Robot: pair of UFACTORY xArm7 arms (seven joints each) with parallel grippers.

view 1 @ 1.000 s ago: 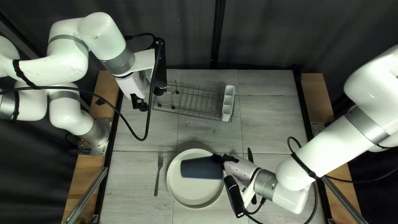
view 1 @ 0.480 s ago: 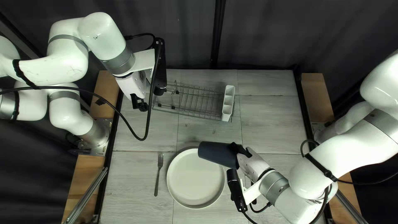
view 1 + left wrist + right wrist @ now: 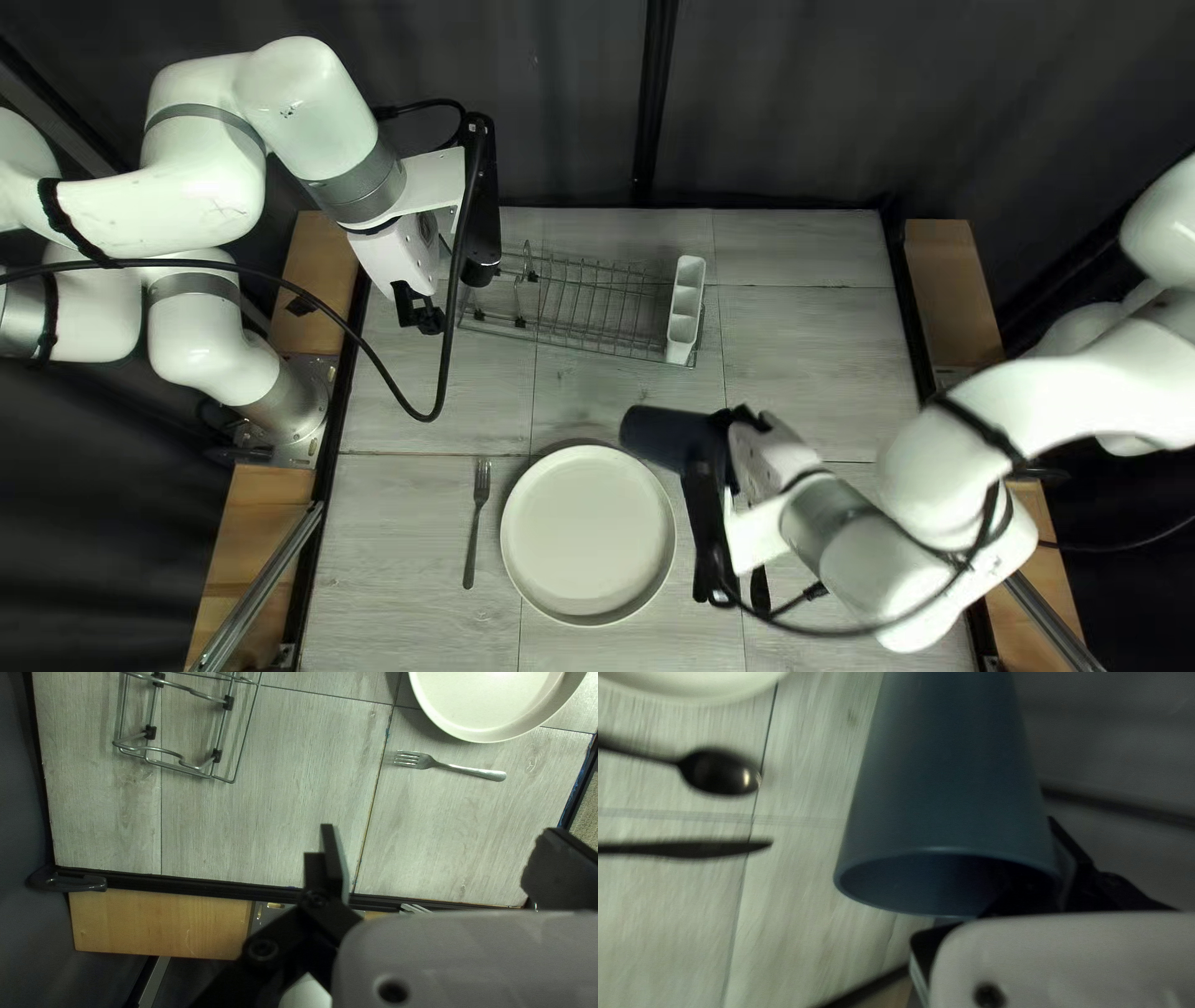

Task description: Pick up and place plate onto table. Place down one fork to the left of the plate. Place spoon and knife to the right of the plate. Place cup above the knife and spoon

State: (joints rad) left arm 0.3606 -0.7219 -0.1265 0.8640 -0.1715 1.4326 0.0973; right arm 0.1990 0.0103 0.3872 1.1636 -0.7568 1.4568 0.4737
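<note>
"Your left gripper (image 3: 420, 311) hangs upper left in the top left view, fingers spread!"
"Then your fork (image 3: 477, 523), lower left; plate (image 3: 588, 535), lower centre."
"Cup (image 3: 660, 436)?"
"Just right of centre, tipped sideways, your right gripper (image 3: 725, 432) pinching its wall. Right wrist view: spoon (image 3: 716, 771) beside knife (image 3: 691, 849)."

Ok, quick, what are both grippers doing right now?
Left gripper: open, holding nothing.
Right gripper: closed on the blue cup, gripping it at the rim end.
</note>
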